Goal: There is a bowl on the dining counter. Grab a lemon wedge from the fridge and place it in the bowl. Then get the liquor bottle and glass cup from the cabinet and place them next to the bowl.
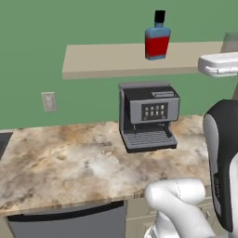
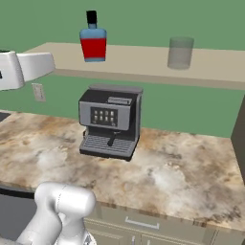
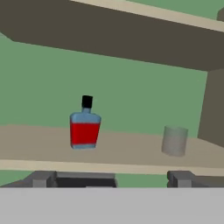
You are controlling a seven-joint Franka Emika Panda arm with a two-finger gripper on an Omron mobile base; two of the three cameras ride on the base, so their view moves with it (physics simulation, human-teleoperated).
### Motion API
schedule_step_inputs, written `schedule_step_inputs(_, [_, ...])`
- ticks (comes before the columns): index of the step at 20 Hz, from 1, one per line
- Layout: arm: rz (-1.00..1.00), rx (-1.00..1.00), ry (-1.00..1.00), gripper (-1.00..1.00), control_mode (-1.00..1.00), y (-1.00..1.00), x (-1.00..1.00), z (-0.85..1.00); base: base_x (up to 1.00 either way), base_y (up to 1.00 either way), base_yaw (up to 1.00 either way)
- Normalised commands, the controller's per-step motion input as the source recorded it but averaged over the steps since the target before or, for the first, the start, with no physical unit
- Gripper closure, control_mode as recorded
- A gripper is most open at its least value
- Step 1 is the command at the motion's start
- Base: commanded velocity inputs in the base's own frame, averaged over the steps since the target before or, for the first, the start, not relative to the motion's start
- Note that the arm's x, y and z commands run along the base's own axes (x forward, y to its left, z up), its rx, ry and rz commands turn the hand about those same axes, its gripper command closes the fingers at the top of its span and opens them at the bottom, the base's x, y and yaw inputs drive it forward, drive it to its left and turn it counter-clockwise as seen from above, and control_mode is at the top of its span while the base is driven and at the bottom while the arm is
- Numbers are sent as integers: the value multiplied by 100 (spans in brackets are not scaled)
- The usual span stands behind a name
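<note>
Red and blue with a black cap, the liquor bottle [image 3: 85, 125] stands upright on the beige shelf [image 1: 107, 60], well apart from the glass cup [image 3: 174, 140]. Spread wide and holding nothing, the pincer [image 3: 111, 178] faces them. Below, a coffee machine [image 2: 110, 122] sits on the marbled tabletop [image 1: 69, 162].

You have the liquor bottle [image 1: 157, 41] standing upright on the tan shelf [image 1: 107, 60] against the green wall: squat, blue at the shoulders, red through the lower body, black cap on top. From the right base view you see it [image 2: 93, 42] toward the left part of the shelf, with the glass cup [image 2: 180, 52] well apart to its right on the same board. Your glass cup is a clear, greyish tumbler with no handle, upright. In the hand view the bottle [image 3: 85, 127] stands left and the cup [image 3: 174, 140] right.
</note>
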Motion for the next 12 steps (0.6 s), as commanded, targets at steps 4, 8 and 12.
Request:
schedule_step_inputs(4, [0, 1, 0, -100, -100, 7, 17, 4, 0, 0, 0])
schedule_step_inputs(8, [0, 2, 0, -100, -100, 18, 6, 10, 0, 0, 0])
schedule_step_inputs(12, [1, 3, 0, -100, -100, 16, 6, 5, 0, 0, 0])
